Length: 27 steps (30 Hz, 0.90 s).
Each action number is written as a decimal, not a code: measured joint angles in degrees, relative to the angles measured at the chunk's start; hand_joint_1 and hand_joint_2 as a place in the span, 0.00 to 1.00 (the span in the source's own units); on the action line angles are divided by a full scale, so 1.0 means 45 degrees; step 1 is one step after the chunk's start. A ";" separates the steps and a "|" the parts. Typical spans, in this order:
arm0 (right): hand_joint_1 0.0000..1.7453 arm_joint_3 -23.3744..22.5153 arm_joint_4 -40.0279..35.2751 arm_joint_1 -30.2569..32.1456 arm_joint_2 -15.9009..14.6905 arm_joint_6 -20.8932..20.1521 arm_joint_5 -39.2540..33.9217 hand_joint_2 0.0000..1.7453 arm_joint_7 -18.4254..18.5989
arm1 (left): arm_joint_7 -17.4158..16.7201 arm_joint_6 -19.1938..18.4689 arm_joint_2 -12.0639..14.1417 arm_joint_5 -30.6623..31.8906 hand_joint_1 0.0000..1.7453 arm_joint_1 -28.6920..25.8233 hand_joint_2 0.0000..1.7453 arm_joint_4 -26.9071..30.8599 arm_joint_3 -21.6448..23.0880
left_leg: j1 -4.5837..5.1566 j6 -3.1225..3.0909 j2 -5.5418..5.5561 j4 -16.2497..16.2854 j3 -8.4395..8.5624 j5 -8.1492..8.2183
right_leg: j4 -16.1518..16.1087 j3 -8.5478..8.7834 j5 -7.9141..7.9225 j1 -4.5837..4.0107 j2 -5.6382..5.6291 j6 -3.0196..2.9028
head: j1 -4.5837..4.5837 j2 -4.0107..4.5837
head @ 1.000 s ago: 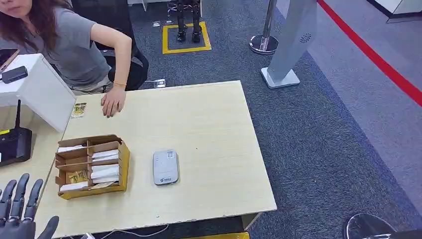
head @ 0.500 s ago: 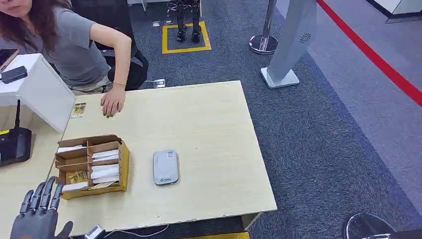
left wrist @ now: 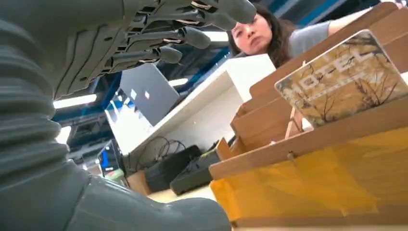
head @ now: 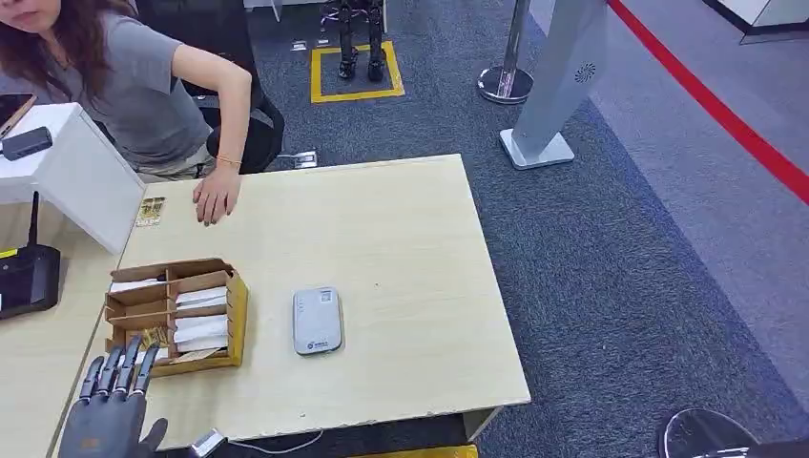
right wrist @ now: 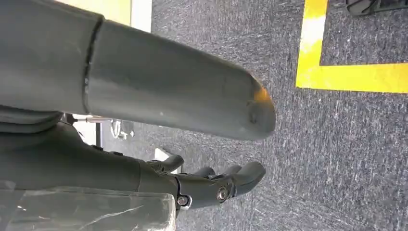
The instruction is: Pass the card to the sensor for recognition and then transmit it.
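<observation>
A cardboard divider box (head: 236,303) stands on the left part of the table, holding white cards and one patterned card (head: 148,337). In the left wrist view that patterned card (left wrist: 344,79) leans inside the box (left wrist: 308,185), close ahead. My left hand (head: 113,415) hovers at the box's near left corner, fingers spread and pointing at it, holding nothing; the wrist view shows the fingers (left wrist: 192,36) extended. The grey sensor (head: 317,320) lies flat to the right of the box. My right hand (right wrist: 120,168) hangs over the carpet, empty, thumb apart from the fingers.
A person sits at the table's far left with a hand (head: 217,197) flat on the table beside another patterned card (head: 151,211). A white stand (head: 81,181) and a black device (head: 27,279) are at the left. A cable (head: 277,445) hangs at the front edge.
My left hand has moved right and forward from the bottom-left corner to the box's near corner. The person and the sensor have stayed put.
</observation>
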<state>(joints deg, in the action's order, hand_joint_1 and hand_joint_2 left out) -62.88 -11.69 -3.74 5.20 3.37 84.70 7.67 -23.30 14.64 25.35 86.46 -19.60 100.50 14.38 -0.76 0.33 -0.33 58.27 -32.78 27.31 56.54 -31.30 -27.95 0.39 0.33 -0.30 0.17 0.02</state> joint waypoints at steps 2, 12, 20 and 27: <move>0.00 0.0000 0.0000 -0.0002 0.0000 0.0000 0.0000 0.00 0.0000 | -0.0054 0.0059 0.0040 0.0112 0.00 0.0035 1.00 -0.0019 0.0088 | 0.0001 0.0000 0.0000 0.0000 0.0000 0.0000 | 0.0000 -0.0001 0.0000 0.0000 0.0000 0.0000 | 0.0000 0.0005; 0.00 0.0000 0.0000 -0.0007 0.0000 0.0000 0.0005 0.00 0.0000 | -0.0131 0.0258 0.0088 0.0389 0.00 0.0202 1.00 -0.0087 0.0287 | 0.0001 0.0000 0.0000 0.0000 0.0000 0.0000 | -0.0001 -0.0001 0.0000 0.0000 0.0000 0.0000 | 0.0000 0.0005; 0.00 0.0000 0.0000 -0.0005 0.0000 0.0005 0.0005 0.00 0.0000 | -0.0131 0.0321 0.0088 0.0404 0.00 0.0273 1.00 -0.0107 0.0302 | 0.0001 0.0000 0.0000 0.0000 0.0000 0.0000 | 0.0000 -0.0001 0.0000 0.0000 0.0000 0.0000 | 0.0000 0.0005; 0.00 0.0049 0.0000 -0.0030 -0.0083 0.0019 0.0146 0.00 -0.0005 | 0.0224 0.0622 0.0020 0.0569 0.00 0.1042 1.00 -0.0792 0.0321 | 0.0002 0.0000 0.0000 0.0000 0.0001 -0.0001 | 0.0000 -0.0001 0.0001 0.0000 0.0000 -0.0001 | 0.0000 0.0000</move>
<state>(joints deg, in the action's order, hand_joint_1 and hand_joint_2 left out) -62.66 -11.69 -3.88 4.83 3.45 85.35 7.65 -22.29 17.44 25.44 89.02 -14.91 96.93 15.82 -0.75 0.33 -0.33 58.28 -32.78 27.30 56.54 -31.30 -27.95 0.39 0.33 -0.30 0.17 0.02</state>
